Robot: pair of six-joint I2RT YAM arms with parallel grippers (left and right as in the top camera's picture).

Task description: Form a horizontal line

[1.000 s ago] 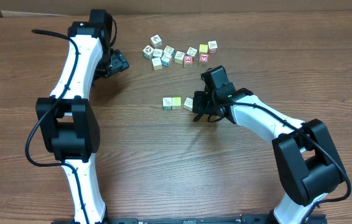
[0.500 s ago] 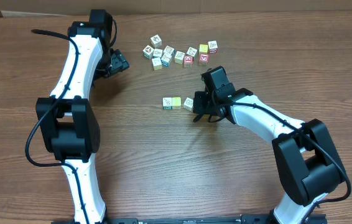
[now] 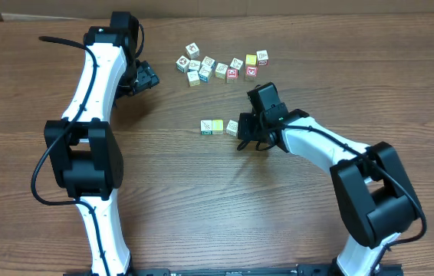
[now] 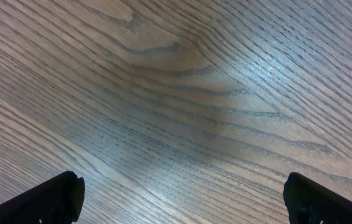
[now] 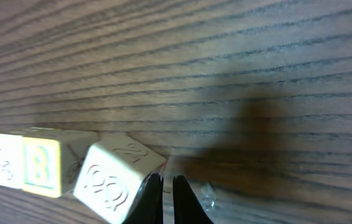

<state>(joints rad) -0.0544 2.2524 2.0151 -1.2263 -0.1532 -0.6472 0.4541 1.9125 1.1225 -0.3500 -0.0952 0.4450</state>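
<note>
The horizontal line (image 3: 217, 126) lies near the middle of the counter (image 3: 202, 199), at about 6 o'clock from the loose cluster of cubes (image 3: 221, 65). It is made up of a white-green cube (image 5: 2, 158), a pale yellow cube (image 5: 45, 162) squarely against it, and a third cube (image 5: 114, 177) at the 3 o'clock end. The third cube is twisted out of square, and I cannot tell whether it touches the yellow one.

The right claw (image 5: 168, 194) is pinched fully shut with nothing in it. Its tip is low on the counter, right at the twisted cube's near corner. The left claw (image 4: 182, 202) is spread wide over bare wood, well apart at 10 o'clock, and holds nothing.

These cubes look small, rigid and light, likely to slide easily on the smooth wood. A push on a corner would probably spin one rather than move it. The flat face at 3 o'clock, pressed at its middle, seems the better contact. To lift one, pinch it across two opposite flat sides.
</note>
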